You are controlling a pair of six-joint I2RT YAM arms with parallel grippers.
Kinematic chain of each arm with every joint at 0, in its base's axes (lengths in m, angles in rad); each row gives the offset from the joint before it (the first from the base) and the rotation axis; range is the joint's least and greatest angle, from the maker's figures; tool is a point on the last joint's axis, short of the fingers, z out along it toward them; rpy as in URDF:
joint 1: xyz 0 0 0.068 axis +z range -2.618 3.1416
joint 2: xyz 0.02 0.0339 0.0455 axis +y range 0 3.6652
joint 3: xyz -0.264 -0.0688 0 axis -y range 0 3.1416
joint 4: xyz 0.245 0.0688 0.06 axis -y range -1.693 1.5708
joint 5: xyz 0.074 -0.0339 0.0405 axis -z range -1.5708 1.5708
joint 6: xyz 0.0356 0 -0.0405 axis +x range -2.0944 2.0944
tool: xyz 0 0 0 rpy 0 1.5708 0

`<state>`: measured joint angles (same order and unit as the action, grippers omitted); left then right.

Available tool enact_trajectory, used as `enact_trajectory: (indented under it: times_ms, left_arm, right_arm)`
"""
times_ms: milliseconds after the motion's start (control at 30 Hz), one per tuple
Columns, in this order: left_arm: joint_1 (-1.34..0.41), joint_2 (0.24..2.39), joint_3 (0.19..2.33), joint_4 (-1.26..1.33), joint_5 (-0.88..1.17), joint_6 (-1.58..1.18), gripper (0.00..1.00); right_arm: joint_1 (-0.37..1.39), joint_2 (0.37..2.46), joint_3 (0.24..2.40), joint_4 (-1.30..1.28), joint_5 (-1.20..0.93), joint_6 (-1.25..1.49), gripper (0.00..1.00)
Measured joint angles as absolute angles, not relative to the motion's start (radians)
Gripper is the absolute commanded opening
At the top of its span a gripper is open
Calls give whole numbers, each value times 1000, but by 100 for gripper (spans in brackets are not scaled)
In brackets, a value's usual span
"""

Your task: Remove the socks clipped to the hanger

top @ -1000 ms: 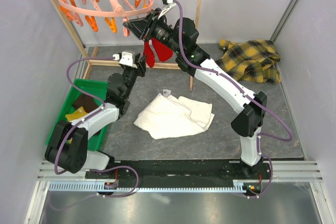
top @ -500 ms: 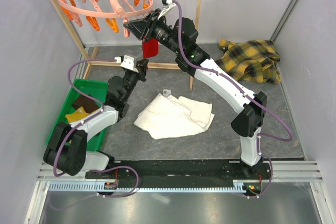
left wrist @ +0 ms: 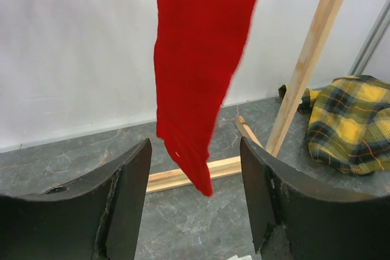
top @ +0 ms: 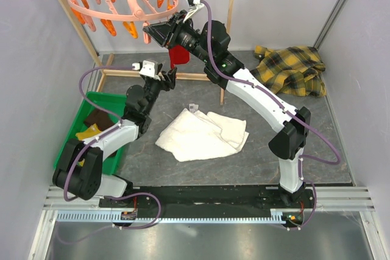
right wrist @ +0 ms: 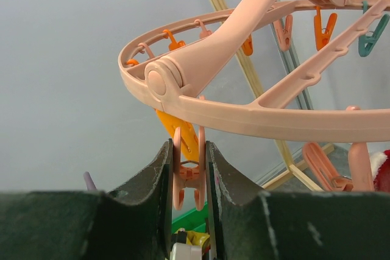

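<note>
The salmon-pink hanger (top: 122, 1) hangs at the top left; its ring also fills the right wrist view (right wrist: 256, 114). My right gripper (top: 153, 31) is shut on one pink clip (right wrist: 189, 175) under the ring. A red sock (top: 178, 56) dangles below the right wrist, held at its top by a pink clip. In the left wrist view the red sock (left wrist: 198, 77) hangs straight down, its tip between the fingers of my left gripper (left wrist: 195, 211), which is open and empty. A brown sock (top: 100, 118) and a mustard sock (top: 88, 132) lie in the green bin (top: 97, 97).
A white towel (top: 201, 133) lies on the grey floor in the middle. A yellow-black plaid shirt (top: 292, 68) lies at the back right. The wooden frame rack (top: 201, 77) has a floor bar behind the left gripper and uprights on both sides.
My left gripper has opened wider. The sock has swung and now hangs narrower. The right gripper has stayed on the clip.
</note>
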<state>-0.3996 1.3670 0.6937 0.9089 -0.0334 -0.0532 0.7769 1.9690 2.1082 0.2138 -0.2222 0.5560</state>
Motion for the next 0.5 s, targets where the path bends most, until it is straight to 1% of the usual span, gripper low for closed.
enact_trajectory:
  times_ms: [100, 133, 167, 200, 267, 300, 367, 400, 467, 500]
  left_arm:
    - [-400, 1396, 730, 897, -46, -50, 66]
    - [-400, 1406, 744, 892, -48, -48, 63]
    - [-400, 1413, 751, 891, -49, -47, 56]
    - [-400, 1420, 759, 888, -48, -47, 26]
    - [-400, 1431, 768, 885, -42, -44, 2]
    - [-400, 1433, 769, 879, -36, -38, 2]
    - [-400, 1432, 769, 871, -20, -36, 2]
    - [-400, 1428, 766, 869, -13, -36, 2]
    - [-400, 1402, 744, 856, -1, -36, 2]
    - [-400, 1383, 731, 844, 2, -37, 2]
  right_arm:
    - [777, 1966, 2108, 207, -223, 555, 25]
    - [777, 1964, 2108, 205, -223, 555, 25]
    - [777, 1963, 2108, 204, -223, 554, 25]
    - [777, 1961, 2108, 203, -223, 555, 26]
    - [777, 1957, 2108, 201, -224, 555, 28]
    - [777, 1955, 2108, 200, -226, 555, 32]
    - [777, 1949, 2108, 195, -228, 552, 36]
    - [777, 1945, 2108, 189, -229, 546, 41]
    - [777, 1936, 2108, 167, -229, 532, 47]
    - [778, 1930, 2108, 150, -226, 522, 55]
